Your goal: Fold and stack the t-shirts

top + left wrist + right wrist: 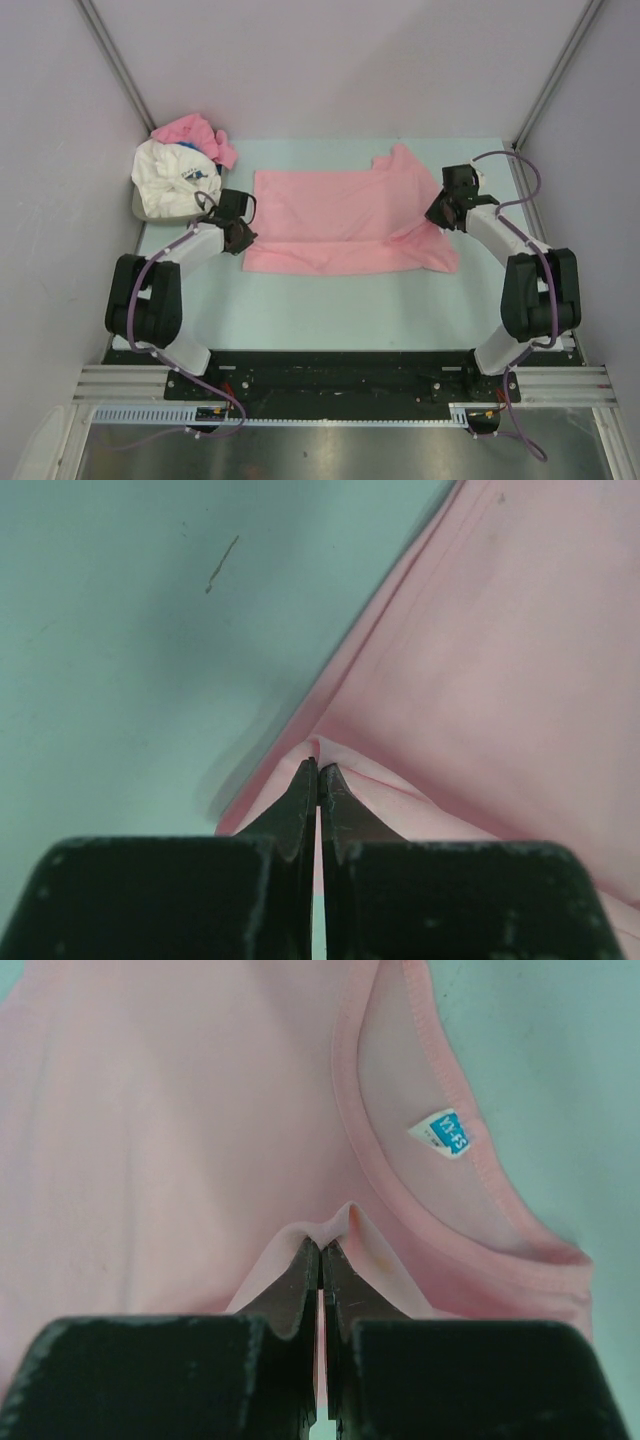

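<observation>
Top external view: flat light-pink cloth t-shirt [340, 215] spans between both claws, long axis left-to-right; left gripper [241, 236] pinched shut on the shirt's edge, right gripper [441, 212] pinched shut on cloth just short of the collar [440, 1205], neither arm nearer.

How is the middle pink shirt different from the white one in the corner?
The pink shirt lies spread flat; the white shirt is scrunched in a heap. The pink shirt is plain; the white shirt has a small blue print. The left pincer and right pincer pinch the pink shirt; neither holds the white shirt. Both are cloth.
</observation>
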Controlling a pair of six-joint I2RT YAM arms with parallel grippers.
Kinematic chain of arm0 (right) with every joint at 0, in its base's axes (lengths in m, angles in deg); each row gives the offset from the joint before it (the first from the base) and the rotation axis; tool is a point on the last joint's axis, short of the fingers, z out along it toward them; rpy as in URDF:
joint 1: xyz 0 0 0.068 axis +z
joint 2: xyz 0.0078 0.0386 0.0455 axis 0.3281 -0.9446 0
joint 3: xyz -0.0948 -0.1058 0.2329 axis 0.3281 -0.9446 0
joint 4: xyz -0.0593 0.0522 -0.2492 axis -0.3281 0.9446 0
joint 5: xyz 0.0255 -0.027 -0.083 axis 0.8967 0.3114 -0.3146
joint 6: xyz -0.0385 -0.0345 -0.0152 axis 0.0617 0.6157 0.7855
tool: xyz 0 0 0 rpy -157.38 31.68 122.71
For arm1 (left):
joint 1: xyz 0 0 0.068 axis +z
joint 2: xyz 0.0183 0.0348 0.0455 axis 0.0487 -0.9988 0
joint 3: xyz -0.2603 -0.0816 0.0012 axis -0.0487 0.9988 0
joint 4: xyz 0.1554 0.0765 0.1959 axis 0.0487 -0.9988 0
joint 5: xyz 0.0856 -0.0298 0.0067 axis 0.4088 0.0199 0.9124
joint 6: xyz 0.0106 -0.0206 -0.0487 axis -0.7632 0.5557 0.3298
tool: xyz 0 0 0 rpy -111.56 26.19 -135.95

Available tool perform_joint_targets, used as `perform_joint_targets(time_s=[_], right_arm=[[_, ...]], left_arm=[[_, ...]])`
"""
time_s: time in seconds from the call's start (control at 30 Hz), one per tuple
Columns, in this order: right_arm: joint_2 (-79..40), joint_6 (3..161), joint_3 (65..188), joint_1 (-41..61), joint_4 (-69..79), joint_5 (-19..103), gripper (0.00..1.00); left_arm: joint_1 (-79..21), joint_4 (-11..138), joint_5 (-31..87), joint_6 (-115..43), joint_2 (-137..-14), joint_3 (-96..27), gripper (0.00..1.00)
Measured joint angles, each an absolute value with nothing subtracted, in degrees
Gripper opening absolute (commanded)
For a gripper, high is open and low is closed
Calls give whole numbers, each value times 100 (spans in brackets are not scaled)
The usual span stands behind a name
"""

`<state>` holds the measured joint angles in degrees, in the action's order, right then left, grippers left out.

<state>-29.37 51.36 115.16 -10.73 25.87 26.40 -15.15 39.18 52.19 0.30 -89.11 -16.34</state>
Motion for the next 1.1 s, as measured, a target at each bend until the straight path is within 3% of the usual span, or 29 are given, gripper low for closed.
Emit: perform_joint_targets(time_s=[0.47,0.5,0.53,0.57,0.6,0.63,0.67,0.9,1.1], right_arm=[[-4306,5184,12473,-1042,2443,2638,0],[-4373,5197,12552,-1042,2439,2612,0],[-4476,5221,12665,-1042,2441,2573,11],[-4579,5232,12764,-1042,2432,2544,33],[-4655,5228,12843,-1042,2428,2527,74],[-4760,5234,12947,-1042,2434,2490,90],[-4867,5250,13052,-1042,2437,2444,99],[-5014,5431,13323,-942,2526,1937,100],[-4126,5696,13317,-264,2850,1237,100]], left_arm=[[-1402,4121,5204,32,-10122,-2637,1],[-1393,4121,5204,34,-10166,-2681,5],[-1382,4121,5204,32,-10221,-2729,29],[-1362,4119,5204,36,-10282,-2779,42],[-1351,4115,5206,15,-10326,-2801,60],[-1338,4106,5208,30,-10369,-2825,94],[-1323,4089,5219,52,-10400,-2834,100],[-1288,3909,5237,141,-10203,-2696,100],[-1439,3772,5202,113,-8739,-2202,100]])
